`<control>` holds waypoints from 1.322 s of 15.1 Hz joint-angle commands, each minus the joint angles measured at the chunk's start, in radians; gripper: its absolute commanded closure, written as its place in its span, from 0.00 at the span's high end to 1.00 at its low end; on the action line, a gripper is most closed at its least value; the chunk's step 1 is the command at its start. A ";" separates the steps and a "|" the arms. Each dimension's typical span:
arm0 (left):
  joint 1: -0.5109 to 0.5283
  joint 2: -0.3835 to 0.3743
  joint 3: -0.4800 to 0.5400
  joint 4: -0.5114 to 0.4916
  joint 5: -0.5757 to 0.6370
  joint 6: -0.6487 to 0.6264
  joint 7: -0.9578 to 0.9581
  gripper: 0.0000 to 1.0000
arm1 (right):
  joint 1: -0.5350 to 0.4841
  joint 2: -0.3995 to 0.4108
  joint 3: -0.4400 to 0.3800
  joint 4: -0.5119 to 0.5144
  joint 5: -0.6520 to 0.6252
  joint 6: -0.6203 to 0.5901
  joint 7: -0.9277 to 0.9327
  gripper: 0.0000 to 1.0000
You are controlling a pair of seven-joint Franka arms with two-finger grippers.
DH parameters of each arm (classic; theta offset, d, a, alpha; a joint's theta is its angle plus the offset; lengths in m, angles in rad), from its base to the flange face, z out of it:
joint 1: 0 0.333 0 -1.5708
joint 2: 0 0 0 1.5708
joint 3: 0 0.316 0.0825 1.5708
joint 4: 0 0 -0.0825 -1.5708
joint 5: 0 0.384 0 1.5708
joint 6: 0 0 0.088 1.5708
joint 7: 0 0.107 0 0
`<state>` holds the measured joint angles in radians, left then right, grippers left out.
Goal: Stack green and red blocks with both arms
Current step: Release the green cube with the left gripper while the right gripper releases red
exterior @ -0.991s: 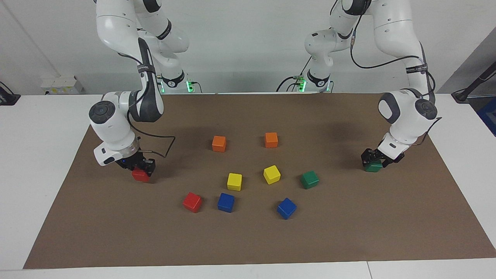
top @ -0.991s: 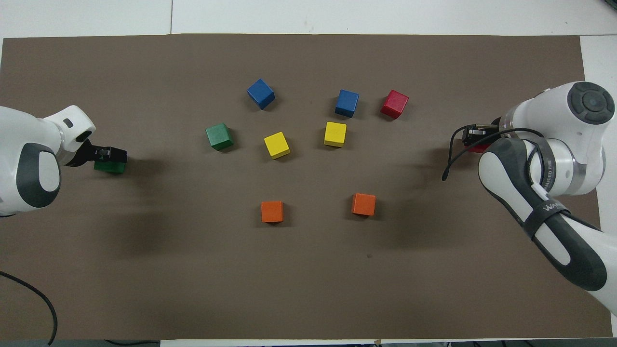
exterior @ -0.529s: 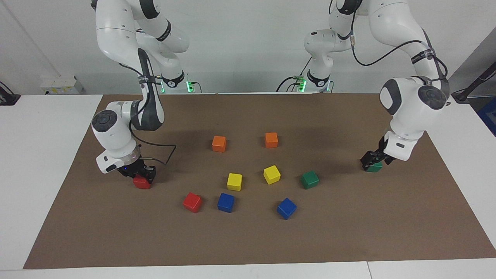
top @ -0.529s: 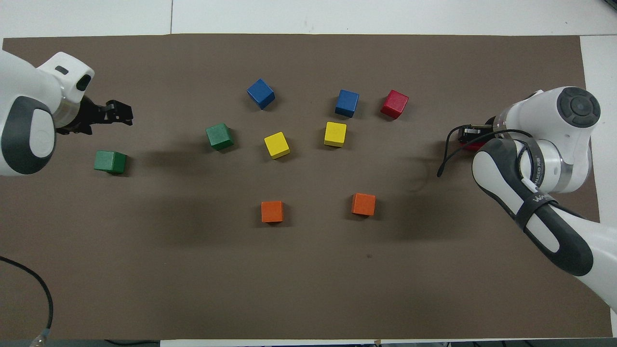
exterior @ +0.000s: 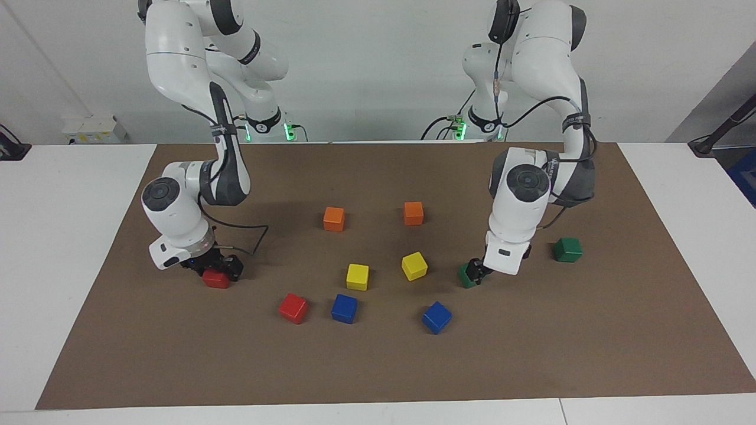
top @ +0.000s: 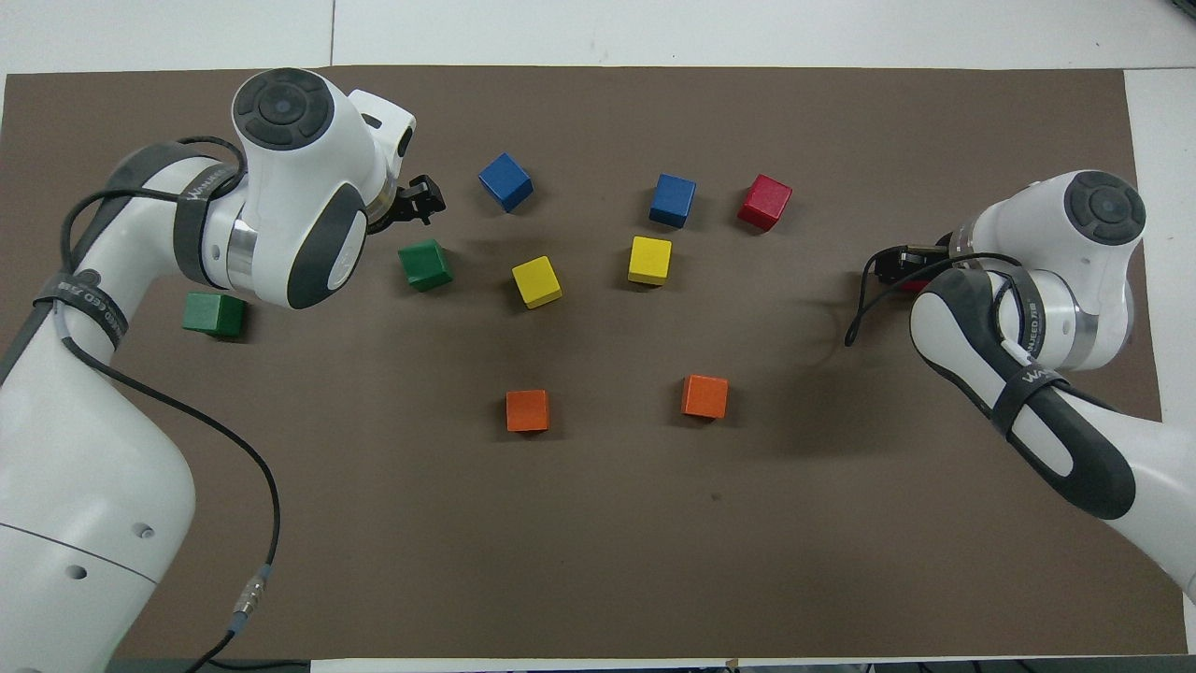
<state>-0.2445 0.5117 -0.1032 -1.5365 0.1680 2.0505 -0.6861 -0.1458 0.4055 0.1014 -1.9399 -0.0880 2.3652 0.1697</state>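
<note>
Nearest the robots, one green block point(exterior: 567, 249) lies free toward the left arm's end. The left gripper point(exterior: 474, 273) hangs over the second green block point(top: 425, 264); it is open and empty, so it should centre before closing. The right gripper point(exterior: 217, 270) is open over a red block point(exterior: 216, 279); the other red block point(exterior: 293, 307) lies farther out.

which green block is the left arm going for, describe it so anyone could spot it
On the brown mat, find the pair of yellow blocks at the middle. The green block lies beside them toward the left arm's end, under the left gripper. The other green block sits alone, closer to the mat's edge.
</note>
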 commanded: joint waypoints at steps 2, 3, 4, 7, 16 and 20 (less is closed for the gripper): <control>-0.002 -0.018 0.013 -0.086 0.022 0.078 -0.057 1.00 | 0.038 -0.014 0.009 0.171 -0.052 -0.277 0.048 1.00; -0.013 -0.022 0.014 -0.117 0.022 0.132 -0.105 1.00 | 0.060 -0.013 0.009 0.221 -0.056 -0.346 0.063 1.00; -0.013 -0.022 0.013 -0.132 0.022 0.167 -0.128 1.00 | 0.083 -0.013 0.009 0.261 -0.059 -0.397 0.080 1.00; -0.012 -0.021 0.010 -0.132 -0.008 0.191 -0.139 1.00 | 0.162 0.001 0.009 0.343 -0.058 -0.462 0.241 1.00; -0.029 -0.047 0.000 -0.246 -0.033 0.269 -0.130 0.46 | 0.305 0.246 0.018 0.685 -0.041 -0.509 0.559 1.00; -0.015 -0.047 0.004 -0.174 -0.082 0.150 -0.125 0.00 | 0.338 0.367 0.014 0.834 -0.046 -0.498 0.614 1.00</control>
<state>-0.2578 0.5008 -0.1129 -1.7311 0.1072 2.2850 -0.8075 0.1832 0.6849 0.1126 -1.2300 -0.1250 1.8822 0.7536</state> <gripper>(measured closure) 0.449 0.000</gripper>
